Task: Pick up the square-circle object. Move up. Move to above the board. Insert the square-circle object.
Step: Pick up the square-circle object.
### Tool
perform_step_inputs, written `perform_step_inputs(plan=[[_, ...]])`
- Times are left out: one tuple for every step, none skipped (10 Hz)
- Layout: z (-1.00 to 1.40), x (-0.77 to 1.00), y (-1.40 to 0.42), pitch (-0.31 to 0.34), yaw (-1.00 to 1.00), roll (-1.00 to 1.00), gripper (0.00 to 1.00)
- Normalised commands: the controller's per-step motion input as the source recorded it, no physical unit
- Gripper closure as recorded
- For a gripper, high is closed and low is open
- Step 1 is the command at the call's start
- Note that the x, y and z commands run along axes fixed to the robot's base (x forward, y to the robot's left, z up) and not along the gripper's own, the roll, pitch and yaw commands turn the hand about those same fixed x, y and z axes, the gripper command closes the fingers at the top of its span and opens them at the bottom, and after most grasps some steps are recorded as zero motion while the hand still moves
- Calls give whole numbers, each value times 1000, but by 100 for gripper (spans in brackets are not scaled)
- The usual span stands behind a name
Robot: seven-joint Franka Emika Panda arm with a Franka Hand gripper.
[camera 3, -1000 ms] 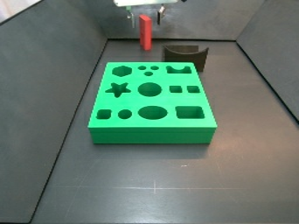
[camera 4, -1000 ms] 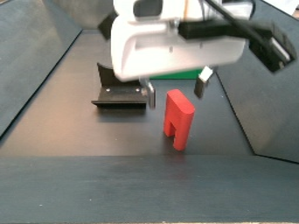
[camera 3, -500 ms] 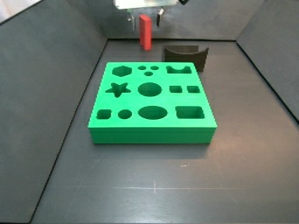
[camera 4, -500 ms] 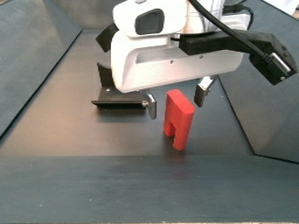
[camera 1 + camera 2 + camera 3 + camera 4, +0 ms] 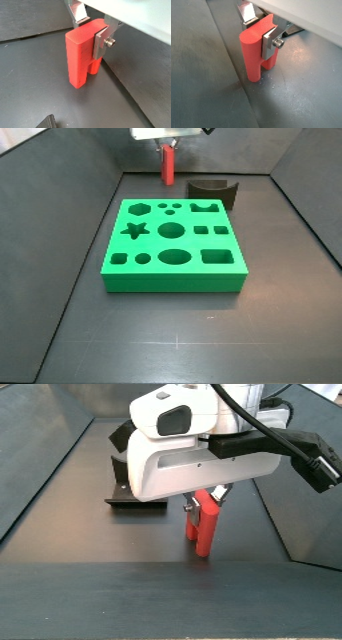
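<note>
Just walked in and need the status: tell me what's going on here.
The Panda arm's gripper is down at the far end of the floor, its fingers set on either side of the top of the upright red square-circle object. The peg's foot appears to be on the floor. The green board lies apart from it, nearer the middle, its holes all empty. A black curved block sits beside the board's far corner.

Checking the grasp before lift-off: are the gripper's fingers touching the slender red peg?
Touching. In both wrist views, a silver finger of the gripper lies flat against the side of the slender red peg, with no gap showing.
</note>
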Motion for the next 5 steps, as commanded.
perform_step_inputs(plan=[[0, 0, 0, 0, 0, 0, 100], [0, 0, 0, 0, 0, 0, 100], [0, 0, 0, 0, 0, 0, 100], [0, 0, 0, 0, 0, 0, 100], [0, 0, 0, 0, 0, 0, 100]])
